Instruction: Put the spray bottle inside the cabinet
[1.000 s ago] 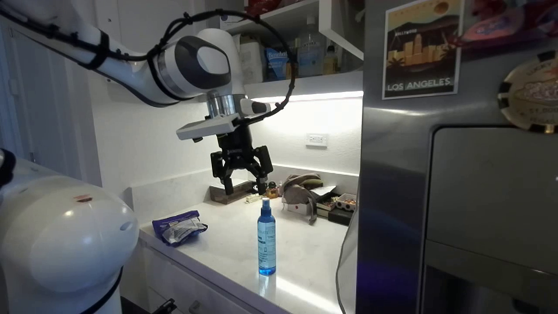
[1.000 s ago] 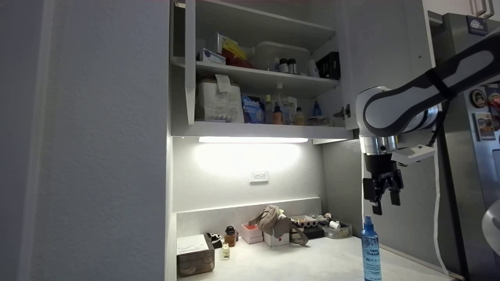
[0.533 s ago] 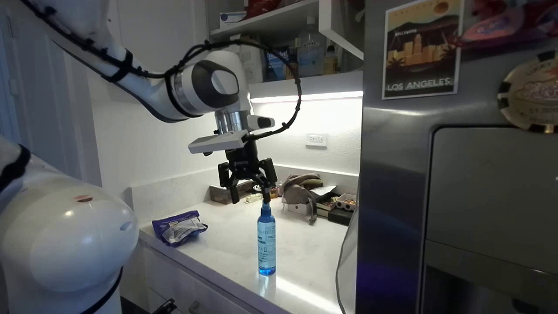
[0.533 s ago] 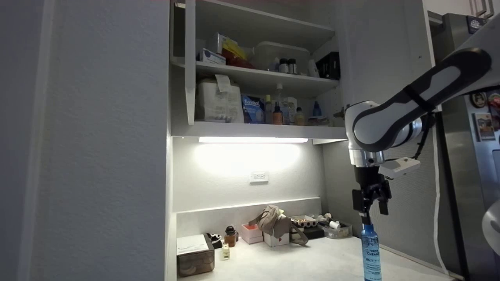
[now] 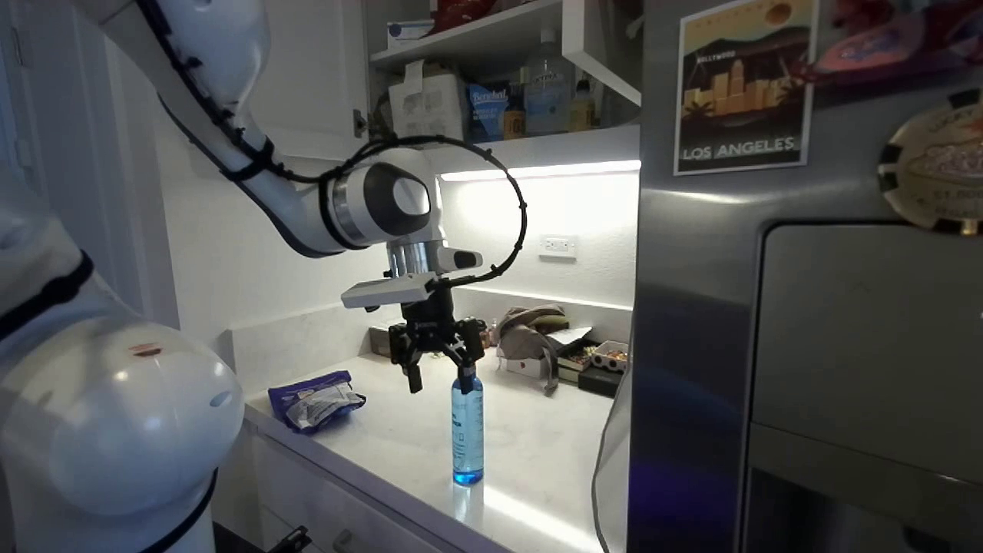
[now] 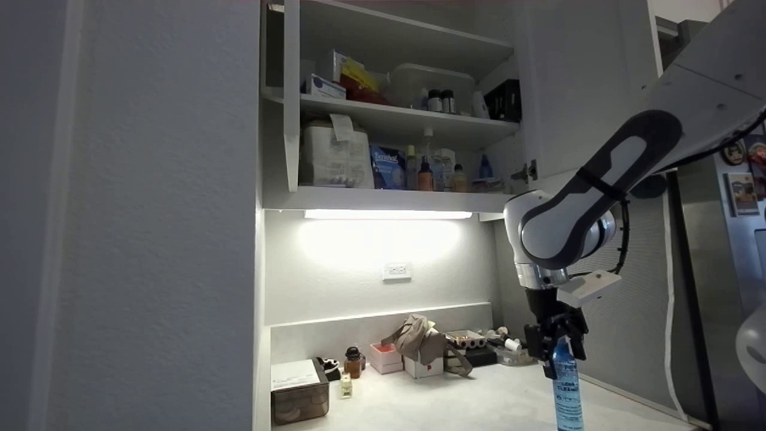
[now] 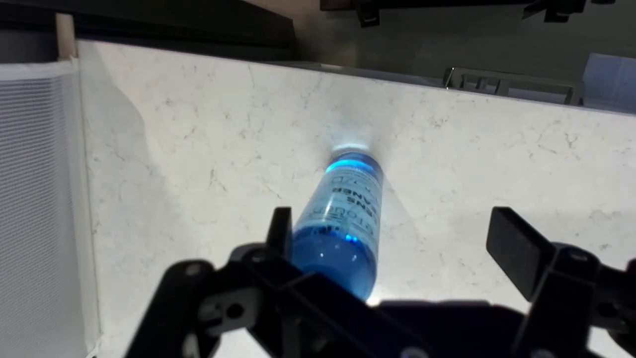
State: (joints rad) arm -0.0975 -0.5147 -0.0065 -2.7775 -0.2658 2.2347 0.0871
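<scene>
The spray bottle (image 5: 468, 438) is slim, translucent blue, and stands upright on the white counter near its front edge. It also shows in an exterior view (image 6: 567, 398) and in the wrist view (image 7: 343, 209). My gripper (image 5: 441, 382) is open and pointing down, with its fingertips at the height of the bottle's upper part. In the wrist view the gripper (image 7: 392, 233) has the bottle between its fingers, close to or touching the left finger and far from the right one. The nozzle is hidden behind the gripper. The white cabinet (image 6: 383, 196) above stands open, its shelves holding boxes and bottles.
A purple-blue packet (image 5: 315, 403) lies on the counter left of the bottle. A steel refrigerator (image 5: 699, 307) stands at the right. A bag (image 6: 413, 340) and small boxes sit at the counter's back. The open cabinet door (image 6: 589, 90) hangs above the arm.
My gripper has come down from above the bottle to around its upper part, staying open. The bottle has shifted or turned very slightly. The cabinet has not changed.
</scene>
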